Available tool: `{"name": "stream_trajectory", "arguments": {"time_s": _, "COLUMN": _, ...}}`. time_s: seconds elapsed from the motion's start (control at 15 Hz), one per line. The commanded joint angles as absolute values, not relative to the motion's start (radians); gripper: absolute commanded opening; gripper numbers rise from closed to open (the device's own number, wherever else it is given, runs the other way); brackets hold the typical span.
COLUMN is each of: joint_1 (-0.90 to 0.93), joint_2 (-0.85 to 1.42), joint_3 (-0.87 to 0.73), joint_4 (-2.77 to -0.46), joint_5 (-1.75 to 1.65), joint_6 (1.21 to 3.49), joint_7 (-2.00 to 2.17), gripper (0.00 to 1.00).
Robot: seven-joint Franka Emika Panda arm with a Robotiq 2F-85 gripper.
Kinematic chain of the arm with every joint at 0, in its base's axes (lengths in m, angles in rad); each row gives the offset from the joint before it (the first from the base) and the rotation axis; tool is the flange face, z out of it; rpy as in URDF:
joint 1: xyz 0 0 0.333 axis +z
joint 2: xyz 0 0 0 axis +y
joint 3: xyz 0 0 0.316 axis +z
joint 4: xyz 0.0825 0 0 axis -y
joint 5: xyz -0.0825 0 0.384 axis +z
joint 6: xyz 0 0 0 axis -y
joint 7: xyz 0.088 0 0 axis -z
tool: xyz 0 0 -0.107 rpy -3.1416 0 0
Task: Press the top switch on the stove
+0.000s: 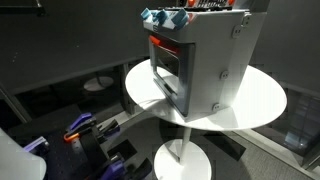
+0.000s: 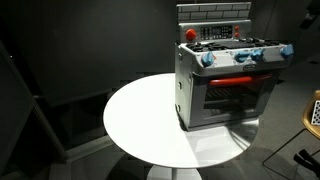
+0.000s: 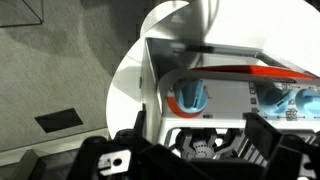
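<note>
I can't read a single word, number or brand from here. The stove (image 2: 228, 78) has a panel behind its burners, but whatever marks it carries blur out in every view I have.

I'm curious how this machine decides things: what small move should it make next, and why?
Probably ease down toward the top panel of the grey metal box-shaped toy stove. In the wrist view the black gripper hangs above it, a light-blue round knob just ahead, and appears to touch nothing yet.
</note>
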State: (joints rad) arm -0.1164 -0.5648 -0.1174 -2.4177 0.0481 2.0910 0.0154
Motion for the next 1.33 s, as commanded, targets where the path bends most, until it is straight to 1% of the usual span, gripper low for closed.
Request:
{"name": "stream_trajectory", "arguments": {"time_s": 0.0, "joint_1": -0.12, "joint_2": -0.465, "joint_3": -0.095, "joint_4": -2.347, "joint_5": 0.028, "joint_6": 2.198, "joint_7": 0.033, "gripper": 1.0}}
{"name": "stream_trajectory", "arguments": {"time_s": 0.53, "joint_1": -0.138, "joint_2": -0.284, "joint_3": -0.073, "joint_4": -2.249, "joint_5": -0.058, "joint_6": 2.398, "joint_7": 0.082, "gripper": 1.0}}
{"name": "stream_trajectory", "arguments": {"time_s": 0.93, "joint_1": -0.154, "joint_2": -0.19, "joint_3": -0.046, "joint_4": -2.169, "joint_5": -0.211, "joint_6": 2.459, "joint_7": 0.206, "gripper": 1.0}}
{"name": "stream_trajectory", "arguments": {"time_s": 1.27, "joint_1": -0.15, "joint_2": -0.134, "joint_3": -0.04, "joint_4": -2.116, "joint_5": -0.318, "joint_6": 2.461, "joint_7": 0.301, "gripper": 1.0}}
